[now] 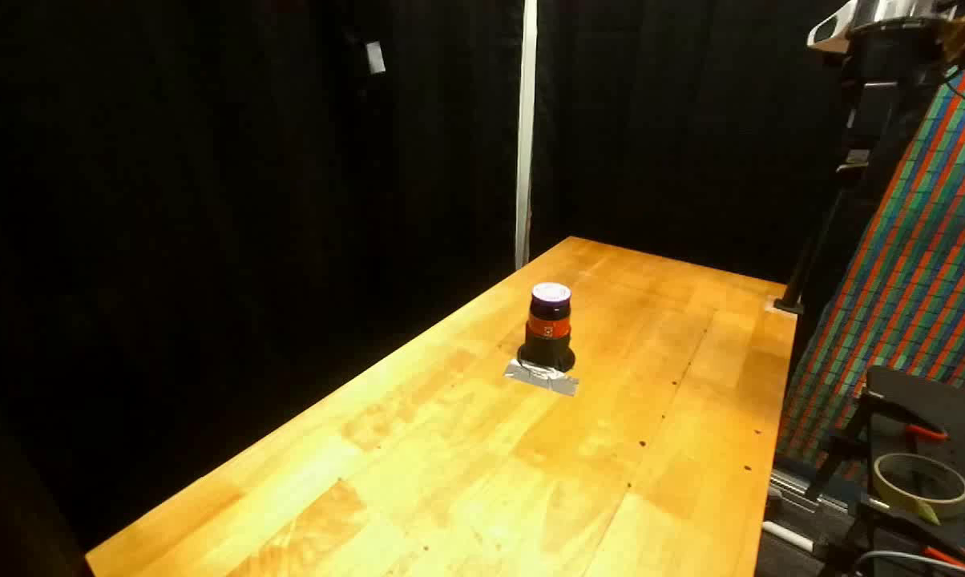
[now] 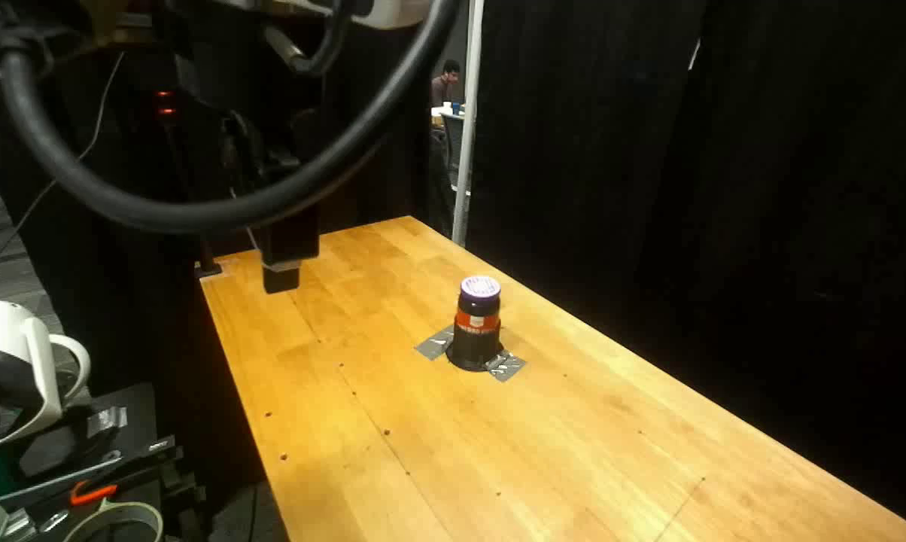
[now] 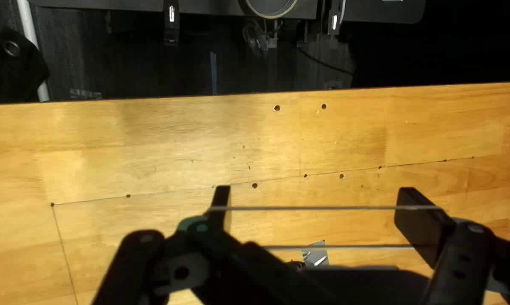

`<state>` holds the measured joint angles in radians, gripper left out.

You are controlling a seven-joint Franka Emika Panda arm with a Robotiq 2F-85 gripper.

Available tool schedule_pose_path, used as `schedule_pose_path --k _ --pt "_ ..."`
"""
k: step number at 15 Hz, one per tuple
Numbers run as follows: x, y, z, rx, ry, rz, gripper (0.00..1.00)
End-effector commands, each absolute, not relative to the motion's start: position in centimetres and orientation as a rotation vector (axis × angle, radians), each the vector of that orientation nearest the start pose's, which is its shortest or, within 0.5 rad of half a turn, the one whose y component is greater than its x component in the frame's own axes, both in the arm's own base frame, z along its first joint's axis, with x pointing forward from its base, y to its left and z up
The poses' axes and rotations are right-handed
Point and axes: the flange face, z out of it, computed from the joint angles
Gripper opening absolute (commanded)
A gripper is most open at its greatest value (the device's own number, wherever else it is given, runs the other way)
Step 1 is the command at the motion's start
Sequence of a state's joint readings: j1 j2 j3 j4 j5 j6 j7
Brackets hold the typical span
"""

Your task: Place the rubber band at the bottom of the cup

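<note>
Along the surface (image 1: 450,481), glossy wooden blocks of honey and brown are joined edge to edge, pierced by small dark holes (image 3: 255,185). One long edge is bordered by black curtain (image 1: 250,160), and white poles (image 1: 525,136) are set by the corners of that edge (a person (image 2: 442,89) is glimpsed past a pole in an exterior view). Beyond the opposite long edge, a roll of tape (image 1: 880,482) is laid on a black shelf (image 1: 931,393), near a multicoloured checked sheet (image 1: 899,264). Between the short edges, nearer the curtained long edge, the cup (image 2: 477,324) is stood untilted: a dark cylinder ringed in orange-red, topped by a pale, purple-rimmed disc (image 1: 551,293). Its flared black foot (image 1: 545,353) (whether a separate piece cannot be told) is lapped by creased silver tape (image 2: 507,366). Above the surface, and well apart from the cup, the gripper (image 3: 316,207) is held with its fingers (image 3: 420,222) spread wide; across them the thin, pale rubber band (image 3: 280,208) is stretched taut in two nearly parallel strands.
</note>
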<state>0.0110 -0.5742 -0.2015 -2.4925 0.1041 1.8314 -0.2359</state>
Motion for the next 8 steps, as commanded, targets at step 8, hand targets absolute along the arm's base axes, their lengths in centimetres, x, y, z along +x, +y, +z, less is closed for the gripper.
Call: schedule_pose_path --k 8 --pt "40.2 -6.7 45.7 -2.916 -0.108 0.128 1.0"
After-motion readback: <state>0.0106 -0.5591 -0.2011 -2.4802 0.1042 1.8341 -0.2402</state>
